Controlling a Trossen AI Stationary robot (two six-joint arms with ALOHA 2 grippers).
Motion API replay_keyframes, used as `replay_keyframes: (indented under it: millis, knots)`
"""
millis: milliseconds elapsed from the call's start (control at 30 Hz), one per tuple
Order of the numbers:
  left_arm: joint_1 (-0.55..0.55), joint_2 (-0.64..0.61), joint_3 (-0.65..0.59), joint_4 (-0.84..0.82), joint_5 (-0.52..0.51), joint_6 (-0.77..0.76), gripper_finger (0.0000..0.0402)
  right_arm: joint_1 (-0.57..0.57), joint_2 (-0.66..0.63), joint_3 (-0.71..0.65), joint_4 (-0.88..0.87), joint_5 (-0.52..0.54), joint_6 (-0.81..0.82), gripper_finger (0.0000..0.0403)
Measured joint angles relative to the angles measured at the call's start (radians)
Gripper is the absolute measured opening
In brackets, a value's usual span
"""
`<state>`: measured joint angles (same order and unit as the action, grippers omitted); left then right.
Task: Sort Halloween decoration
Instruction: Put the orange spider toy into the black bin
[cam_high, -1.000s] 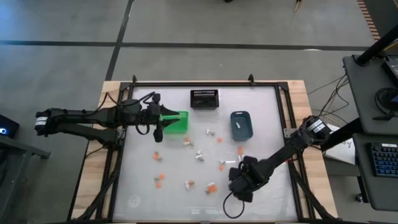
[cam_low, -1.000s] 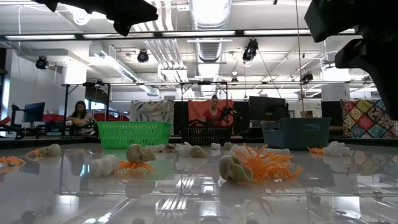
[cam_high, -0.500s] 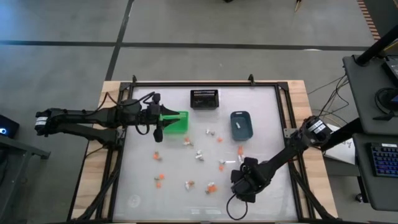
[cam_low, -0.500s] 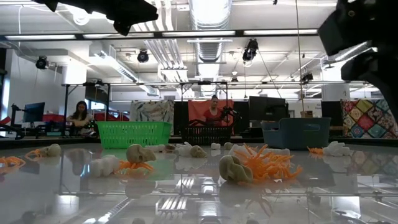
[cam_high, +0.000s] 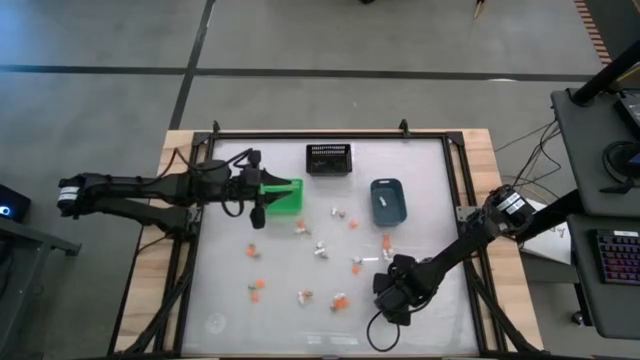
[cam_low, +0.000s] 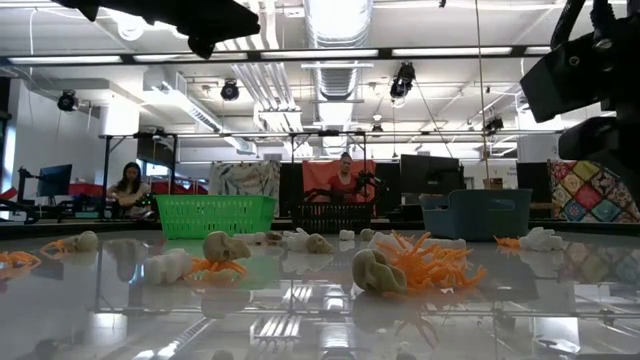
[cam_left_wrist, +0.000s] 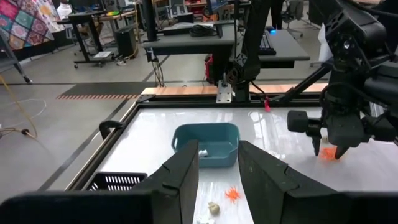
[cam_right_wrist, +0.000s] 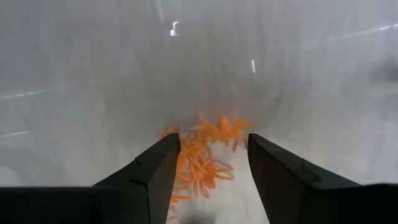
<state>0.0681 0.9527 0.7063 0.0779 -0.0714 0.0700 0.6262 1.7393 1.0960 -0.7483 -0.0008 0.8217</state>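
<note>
The Halloween decoration is a scatter of tiny orange, white and tan trinkets lying on the glossy white table top. My right gripper points down near the table's front right. It is open, with a finger on either side of orange spider trinkets, just above them. In the high view its wrist hides those trinkets. My left gripper is open with nothing between its fingers. It is held level, high above the table's left side, by the green bin.
A black mesh bin stands at the far middle and a blue-grey bin to its right, holding a white trinket. A black rail frames the table. People sit at desks in the room beyond.
My right gripper has sunk toward the table over the orange spider trinkets, still pointing down, and has shifted slightly toward the table's right edge.
</note>
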Motion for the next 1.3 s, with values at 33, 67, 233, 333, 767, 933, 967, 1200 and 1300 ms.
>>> replay_keyframes:
  millis: [33, 67, 233, 333, 767, 933, 967, 1200, 1300]
  knots:
    - [0.0, 0.003, 0.0, 0.0, 0.0, 0.0, 0.0096, 0.0, 0.0, 0.0, 0.001, 0.0, 0.0, 0.0187]
    - [0.0, 0.007, 0.0, 0.0, 0.0, 0.0, 0.0096, 0.0, 0.0, -0.001, 0.001, 0.0, 0.0, 0.0187]
    - [0.0, 0.021, 0.0, 0.002, 0.0, 0.0, 0.0096, 0.0, 0.0, 0.005, -0.001, 0.001, -0.001, 0.0187]
    - [0.0, 0.023, 0.0, 0.004, 0.0, 0.0, 0.0096, -0.001, -0.001, 0.011, -0.002, 0.001, 0.001, 0.0187]
    - [0.0, 0.021, 0.0, 0.013, 0.0, 0.0, 0.0096, -0.025, -0.04, 0.011, -0.004, 0.002, 0.045, 0.0187]
    - [0.0, 0.021, 0.0, 0.017, 0.0, 0.0, 0.0096, -0.044, -0.064, 0.009, -0.006, 0.03, 0.069, 0.0187]
    - [0.0, 0.021, 0.0, 0.018, 0.0, 0.0, 0.0096, -0.049, -0.065, 0.008, -0.006, 0.045, 0.077, 0.0187]
    - [0.0, 0.021, 0.0, 0.02, 0.0, 0.004, 0.0096, -0.055, -0.044, -0.003, -0.002, 0.054, 0.058, 0.0187]
    - [0.0, 0.021, 0.0, 0.02, 0.0, 0.005, 0.0096, -0.056, -0.042, -0.011, -0.002, 0.056, 0.057, 0.0187]
